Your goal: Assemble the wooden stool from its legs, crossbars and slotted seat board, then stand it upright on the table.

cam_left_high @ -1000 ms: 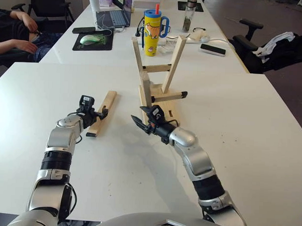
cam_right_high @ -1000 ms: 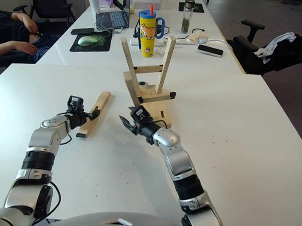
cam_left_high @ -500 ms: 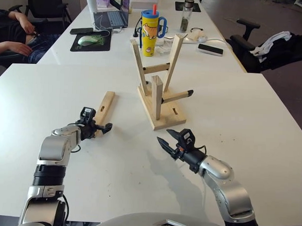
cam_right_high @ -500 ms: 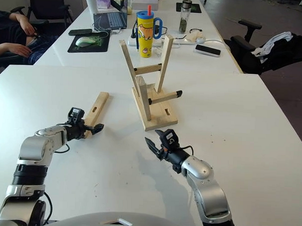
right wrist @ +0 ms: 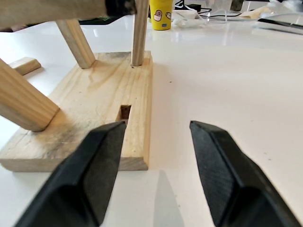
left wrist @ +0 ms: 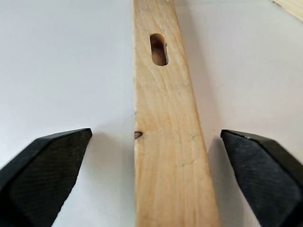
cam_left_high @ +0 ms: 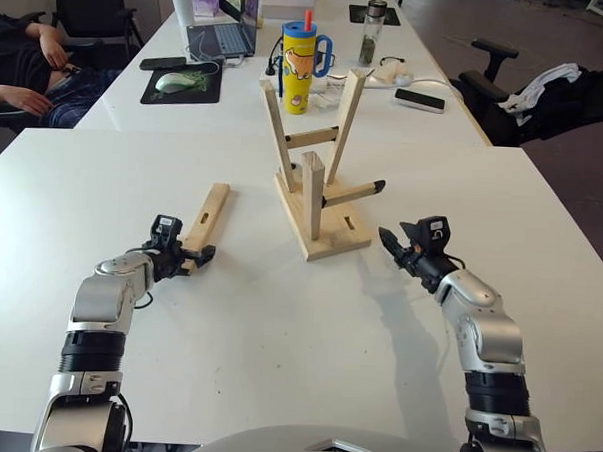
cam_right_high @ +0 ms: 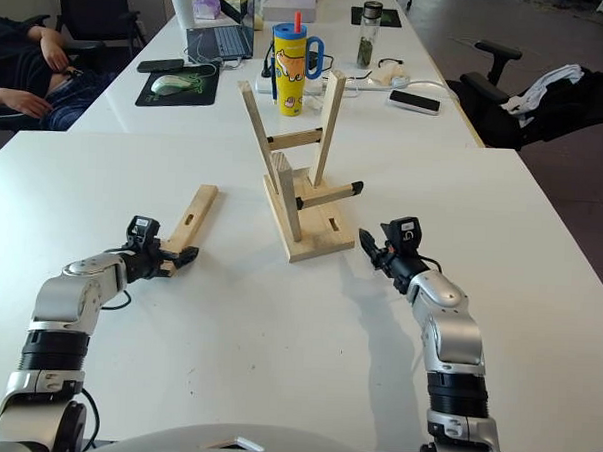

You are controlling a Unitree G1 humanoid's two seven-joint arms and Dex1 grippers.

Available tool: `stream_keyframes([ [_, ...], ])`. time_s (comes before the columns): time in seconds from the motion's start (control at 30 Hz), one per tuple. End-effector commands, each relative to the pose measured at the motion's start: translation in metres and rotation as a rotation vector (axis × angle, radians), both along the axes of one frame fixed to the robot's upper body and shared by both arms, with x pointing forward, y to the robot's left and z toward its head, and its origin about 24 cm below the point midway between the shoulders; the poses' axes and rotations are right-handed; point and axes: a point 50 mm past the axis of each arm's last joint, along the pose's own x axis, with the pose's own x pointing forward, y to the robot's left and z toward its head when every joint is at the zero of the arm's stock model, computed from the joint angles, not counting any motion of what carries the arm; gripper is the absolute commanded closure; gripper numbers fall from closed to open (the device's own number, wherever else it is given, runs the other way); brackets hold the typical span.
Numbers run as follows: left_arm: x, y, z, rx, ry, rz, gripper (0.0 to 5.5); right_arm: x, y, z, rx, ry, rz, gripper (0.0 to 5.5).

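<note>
The partly built stool stands upside down mid-table. Its slotted seat board (cam_left_high: 326,239) lies flat, legs (cam_left_high: 312,193) point up, one crossbar joins two of them, and another sticks out from the front leg with a free end. A loose wooden leg (cam_left_high: 209,213) with a slot lies flat to the left. My left gripper (cam_left_high: 187,258) is open at that leg's near end. In the left wrist view the leg (left wrist: 165,118) runs between the wide-apart fingers (left wrist: 45,165). My right gripper (cam_left_high: 392,243) is open and empty just right of the seat board, low over the table. It faces the board's edge and an open slot (right wrist: 124,111).
The far table holds a yellow cup (cam_left_high: 302,66), a laptop (cam_left_high: 226,38), a mouse on a pad (cam_left_high: 176,80), a bottle (cam_left_high: 373,43) and a phone (cam_left_high: 420,99). White tabletop (cam_left_high: 276,345) stretches in front of the stool.
My right gripper swung from in front of the seat board round to its right side. My left gripper drew back along the loose leg to its near end.
</note>
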Motion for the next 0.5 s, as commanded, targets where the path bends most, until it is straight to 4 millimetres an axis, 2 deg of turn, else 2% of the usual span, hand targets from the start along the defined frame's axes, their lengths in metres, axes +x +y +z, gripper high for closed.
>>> stream_keyframes([
  [0.03,-0.015,-0.002,-0.031,-0.024,0.149,0.004,1.05,0.021,0.006,-0.003,0.045,0.047,-0.002,2.97],
  [0.23,-0.012,-0.007,-0.032,-0.031,0.14,-0.011,1.88,0.037,0.017,-0.012,0.057,0.132,0.044,2.97],
  [0.37,-0.009,-0.008,-0.03,-0.046,0.119,-0.006,2.35,0.034,0.021,-0.025,0.095,0.286,0.117,2.97],
  [0.5,-0.001,-0.002,-0.02,-0.05,0.069,0.023,2.87,0.021,0.028,-0.029,0.116,0.391,0.209,2.97],
])
